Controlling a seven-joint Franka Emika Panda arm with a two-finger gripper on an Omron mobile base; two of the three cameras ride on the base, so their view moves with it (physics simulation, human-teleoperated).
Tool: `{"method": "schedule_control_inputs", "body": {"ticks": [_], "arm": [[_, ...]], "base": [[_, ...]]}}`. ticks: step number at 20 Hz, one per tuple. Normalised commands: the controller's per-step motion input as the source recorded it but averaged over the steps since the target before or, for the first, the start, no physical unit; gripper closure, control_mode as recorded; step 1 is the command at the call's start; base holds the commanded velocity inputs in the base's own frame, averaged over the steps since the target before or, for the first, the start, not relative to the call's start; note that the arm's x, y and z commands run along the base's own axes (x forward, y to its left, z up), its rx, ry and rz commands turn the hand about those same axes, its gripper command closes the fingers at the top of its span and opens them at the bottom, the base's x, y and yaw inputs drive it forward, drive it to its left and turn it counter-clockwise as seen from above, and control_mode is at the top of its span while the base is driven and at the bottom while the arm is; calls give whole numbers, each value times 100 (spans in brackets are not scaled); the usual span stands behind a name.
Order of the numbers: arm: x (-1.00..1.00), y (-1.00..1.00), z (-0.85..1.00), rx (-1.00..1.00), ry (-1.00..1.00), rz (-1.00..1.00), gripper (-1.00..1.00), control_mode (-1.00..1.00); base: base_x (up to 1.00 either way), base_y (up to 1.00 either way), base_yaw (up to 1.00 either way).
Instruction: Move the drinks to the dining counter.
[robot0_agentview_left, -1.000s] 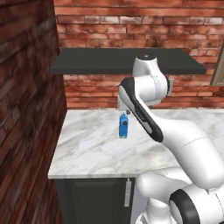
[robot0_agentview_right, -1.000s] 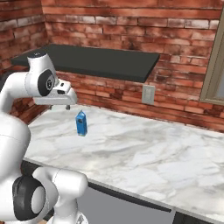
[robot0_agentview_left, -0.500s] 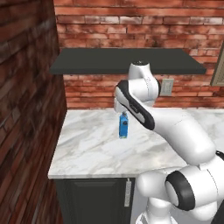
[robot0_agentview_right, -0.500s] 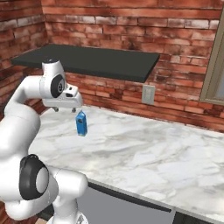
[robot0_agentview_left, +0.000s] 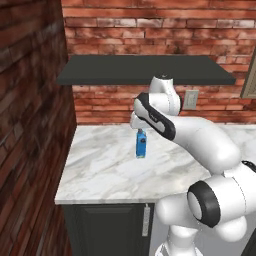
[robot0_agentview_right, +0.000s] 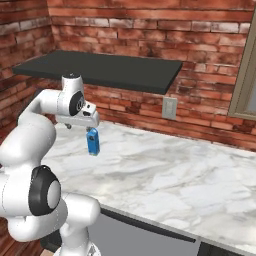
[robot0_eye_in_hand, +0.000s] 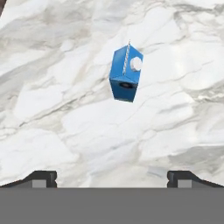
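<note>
Here the blue carton (robot0_agentview_left: 141, 144) stands upright on the marble bench (robot0_agentview_left: 105, 172), under the dark wall shelf (robot0_agentview_left: 145, 70) and in front of the brick wall (robot0_agentview_right: 200, 30). The gripper (robot0_agentview_right: 80, 126) hangs just above the carton without touching it, its fingertips (robot0_eye_in_hand: 41, 178) spread wide apart with nothing between them. A wall socket (robot0_agentview_right: 170, 107) sits behind.

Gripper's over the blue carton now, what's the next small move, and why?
Probably lower straight down and nudge forward to center on the blue carton. The gripper is open above it, and in the hand view the carton sits beyond the fingertips, standing upright and alone on the marble worktop.
</note>
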Motion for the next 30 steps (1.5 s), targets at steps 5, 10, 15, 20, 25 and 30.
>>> {"method": "schedule_control_inputs", "body": {"ticks": [5, 10, 15, 20, 25, 30], "arm": [[3, 0, -21, 0, -5, 0, -100, -100], [20, -1, -11, 0, 0, 0, -100, -100], [46, 0, -27, 0, 0, 0, -100, -100], [44, 0, -27, 0, 0, 0, -100, -100], [34, 0, -4, 0, 0, 0, -100, -100], [46, 0, -1, 0, 0, 0, -100, -100]], "base": [[0, 0, 0], [0, 0, 0], [0, 0, 0], [0, 0, 0], [0, 0, 0], [0, 0, 0]]}}
